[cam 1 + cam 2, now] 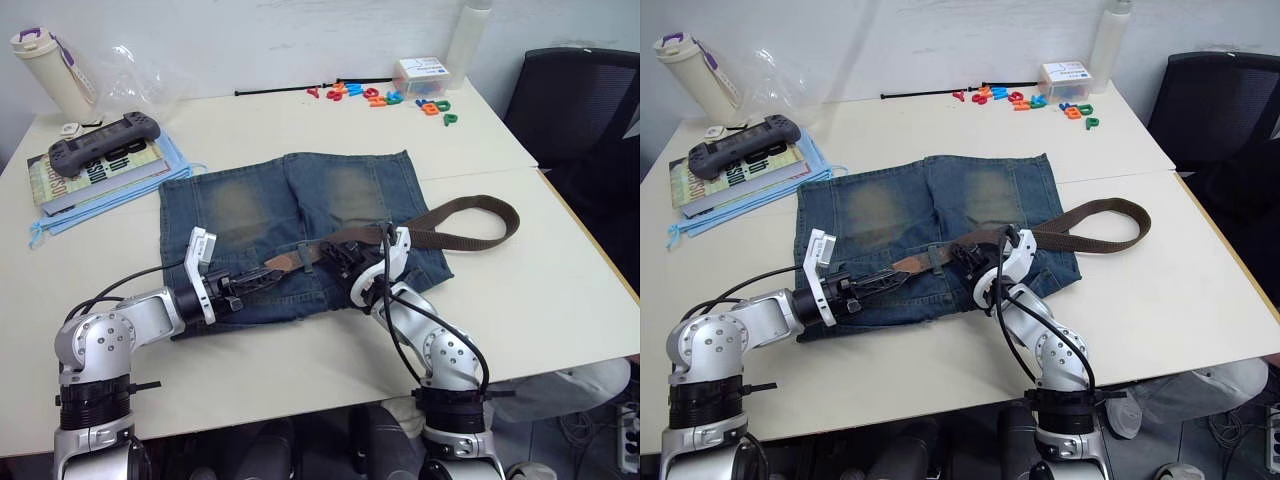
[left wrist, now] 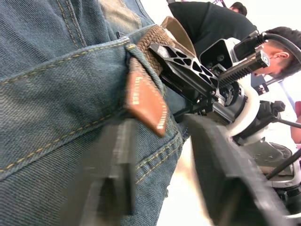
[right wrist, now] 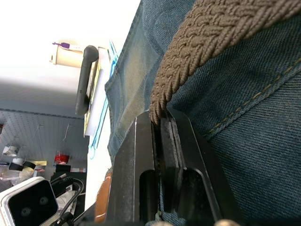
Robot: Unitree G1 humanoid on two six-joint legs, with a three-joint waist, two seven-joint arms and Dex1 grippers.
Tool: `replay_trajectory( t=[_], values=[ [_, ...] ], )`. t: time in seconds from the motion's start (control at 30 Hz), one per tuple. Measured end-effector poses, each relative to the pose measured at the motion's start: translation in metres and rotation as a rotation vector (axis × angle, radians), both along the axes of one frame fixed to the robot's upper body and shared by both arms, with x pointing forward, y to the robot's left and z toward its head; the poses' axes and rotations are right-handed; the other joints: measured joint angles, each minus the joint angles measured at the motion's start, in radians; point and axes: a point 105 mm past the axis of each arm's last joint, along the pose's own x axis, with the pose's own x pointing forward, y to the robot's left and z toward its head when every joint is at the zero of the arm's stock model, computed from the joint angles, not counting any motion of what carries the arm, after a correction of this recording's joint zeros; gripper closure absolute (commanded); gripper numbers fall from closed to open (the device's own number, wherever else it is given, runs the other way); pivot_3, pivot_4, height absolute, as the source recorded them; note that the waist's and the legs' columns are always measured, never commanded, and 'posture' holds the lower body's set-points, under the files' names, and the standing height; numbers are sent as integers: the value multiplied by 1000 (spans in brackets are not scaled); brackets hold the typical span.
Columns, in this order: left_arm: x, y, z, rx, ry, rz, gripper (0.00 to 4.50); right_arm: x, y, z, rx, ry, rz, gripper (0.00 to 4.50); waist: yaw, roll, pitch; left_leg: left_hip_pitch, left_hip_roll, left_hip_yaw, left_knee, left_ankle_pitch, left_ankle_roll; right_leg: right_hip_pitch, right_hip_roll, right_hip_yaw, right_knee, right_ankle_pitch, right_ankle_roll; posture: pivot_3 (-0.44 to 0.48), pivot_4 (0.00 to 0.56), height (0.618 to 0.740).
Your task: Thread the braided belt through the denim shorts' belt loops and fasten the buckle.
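Denim shorts [image 1: 300,215] lay flat mid-worktop [image 1: 520,300]. Braided belt [image 1: 470,225] ran along the waistband, looping off to the right. Right pincer [image 1: 345,257] clamped tight on the braid. Left pincer [image 1: 250,288] was partly open beside the tan tip [image 2: 146,101].

L gripper [image 1: 243,291] fingers apart, low over waistband; R gripper [image 1: 338,254] clamped on braided belt [image 1: 470,224], wrists facing inward.

A white table [image 1: 520,300] carries the shorts [image 1: 300,215] at its middle. Left of the shorts lies a blue cloth [image 1: 70,215] under books. Behind the shorts lie coloured letters [image 1: 385,97], a small box [image 1: 418,75] and a black stick [image 1: 275,90].
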Motion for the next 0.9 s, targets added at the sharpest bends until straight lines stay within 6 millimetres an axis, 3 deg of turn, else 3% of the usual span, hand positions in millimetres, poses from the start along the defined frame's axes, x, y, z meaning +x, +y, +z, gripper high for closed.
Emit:
replay_trajectory(
  t=[0.03,0.43,0.57,0.73,0.77,0.9],
  values=[
    [0,0,-1,0,4,1,4375,0,0,0,0,0,-2,4500,0,0,0,0,0,0,0,0,0,0,0,0,0,0,0,0,150,659],
    [5,-2,3,-2,1,11,4375,-2,-6,6,-48,-51,-16,4500,2,0,0,0,0,0,0,0,0,0,0,0,0,0,0,0,150,659],
    [7,-5,5,-8,-3,11,4500,-7,-8,14,-73,-86,-7,2932,2,0,0,0,0,0,0,0,0,0,0,0,0,0,0,0,150,659],
    [8,-6,5,-7,-4,12,4500,-17,-20,24,-118,-142,-13,403,4,0,0,0,0,0,0,0,0,0,0,0,0,0,0,0,150,659],
    [8,-7,5,-8,-4,10,4500,-21,-25,25,-135,-153,-12,116,4,0,0,0,0,0,0,0,0,0,-1,0,0,0,0,0,150,659],
    [8,-9,4,-8,-5,5,4500,-44,-46,24,-356,-232,49,116,7,-1,0,-1,-1,0,1,0,1,1,-1,0,-1,0,0,0,150,659]
  ],
)
